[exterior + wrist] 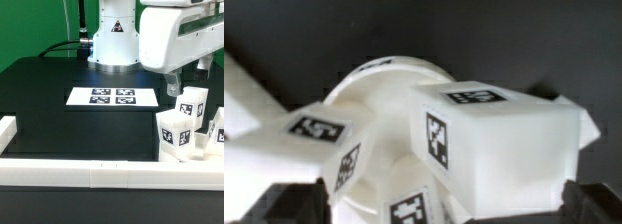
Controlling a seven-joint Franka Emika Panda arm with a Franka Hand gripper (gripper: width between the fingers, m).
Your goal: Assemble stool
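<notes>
The white stool parts stand at the exterior view's right, near the front rail: three tagged leg blocks [178,130], [192,104], [218,126] close together. In the wrist view the round seat [393,75] lies below me with tagged leg blocks on it, the biggest one [494,130] nearest the camera. My gripper [177,80] hangs just above the blocks. In the wrist view the gripper [438,205] is open, with dark fingertips [287,200] at both lower corners, wide apart, and the white parts between and beneath them. I cannot tell whether the fingers touch the parts.
The marker board [112,97] lies flat in the middle of the black table. A long white rail [100,172] runs along the front edge and another short rail [8,128] sits at the exterior view's left. The robot base [112,45] stands at the back.
</notes>
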